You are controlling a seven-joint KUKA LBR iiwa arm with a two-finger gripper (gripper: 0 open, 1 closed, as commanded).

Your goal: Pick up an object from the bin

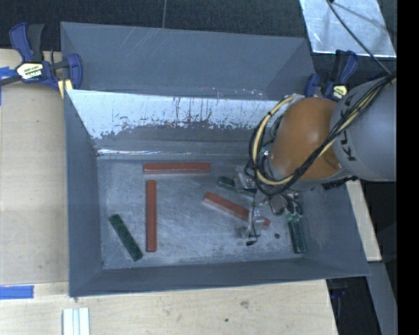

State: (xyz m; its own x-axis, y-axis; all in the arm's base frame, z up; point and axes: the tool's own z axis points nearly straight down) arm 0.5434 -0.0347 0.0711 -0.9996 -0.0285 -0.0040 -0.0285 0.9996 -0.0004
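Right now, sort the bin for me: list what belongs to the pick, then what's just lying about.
Job: end effector; slanted red bar beside it.
Lying about: red bar along the back; red bar left of centre; green bar front left; green bar far right.

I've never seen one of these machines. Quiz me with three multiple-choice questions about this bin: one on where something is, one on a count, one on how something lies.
1. Where is the gripper? A over the far left corner; B at the right end of the slanted red stick; C up above the back wall.
2. How many red sticks lie in the bin? A one; B three; C six.
3. How is the green stick at front left? A lying flat; B standing on end; C leaning on the back wall.
Answers: B, it hangs right at that stick's end. B, the back red stick, the left red stick and the slanted one. A, it lies flat on the floor.
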